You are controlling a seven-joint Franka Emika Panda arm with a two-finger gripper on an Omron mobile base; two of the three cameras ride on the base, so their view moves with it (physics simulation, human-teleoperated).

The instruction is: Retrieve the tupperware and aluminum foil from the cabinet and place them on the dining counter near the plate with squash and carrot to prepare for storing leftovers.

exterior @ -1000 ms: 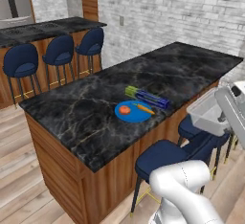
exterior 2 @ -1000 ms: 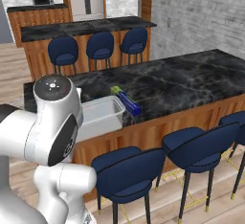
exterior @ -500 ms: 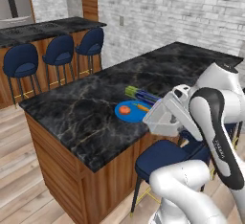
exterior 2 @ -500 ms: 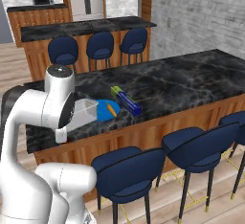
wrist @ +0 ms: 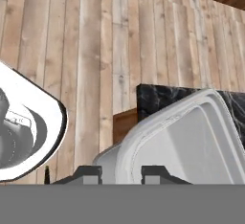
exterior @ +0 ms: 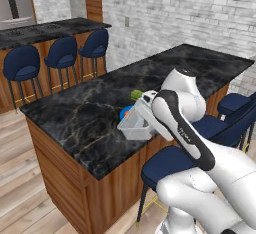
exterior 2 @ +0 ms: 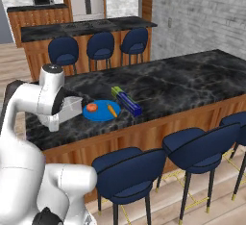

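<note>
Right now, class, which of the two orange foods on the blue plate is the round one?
The squash, a small orange-red lump at the edge of the round blue plate nearest the arm; the carrot beside it is a thin stick.

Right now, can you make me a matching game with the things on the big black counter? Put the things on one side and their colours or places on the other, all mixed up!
Things:
1. tupperware
2. plate
3. aluminum foil
4. squash

Colours or places:
A. bright blue and round, lying flat on the dining counter
B. orange-red lump sitting on the plate
C. grey-white tub held in the gripper
D. long dark-blue box with a green end, beside the plate

Pairs: 1-C, 2-A, 3-D, 4-B
</note>
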